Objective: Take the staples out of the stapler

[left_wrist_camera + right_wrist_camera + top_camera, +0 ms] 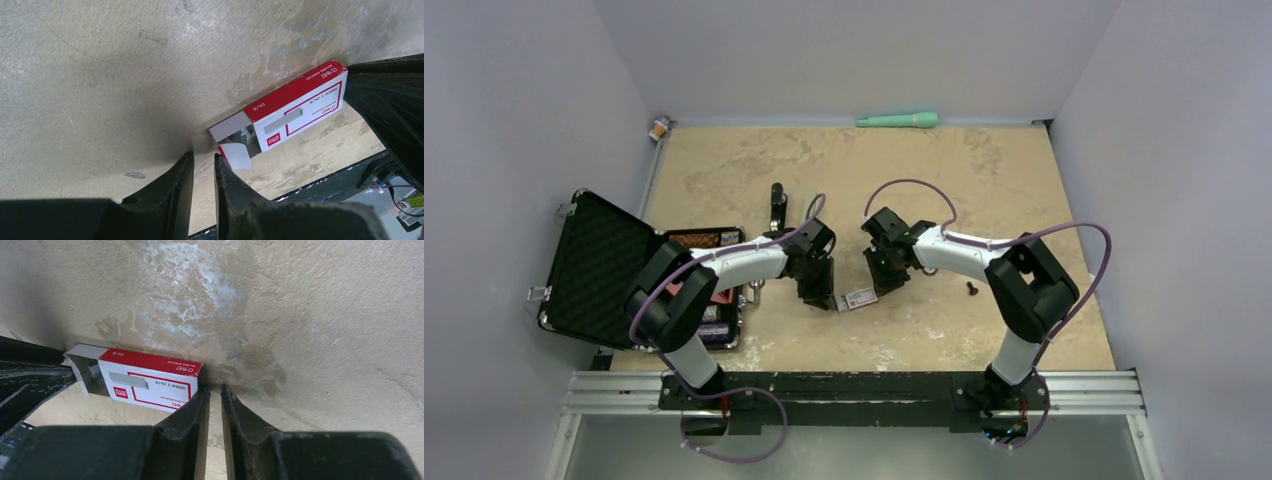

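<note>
Two pairs at frame centre | left fingers and right fingers each nearly closed, empty, flanking staple box on worktop | stapler upper-left of centre, well apart, unheld | step: apparently approach | next: close left fingers at staple box's open flap.
</note>
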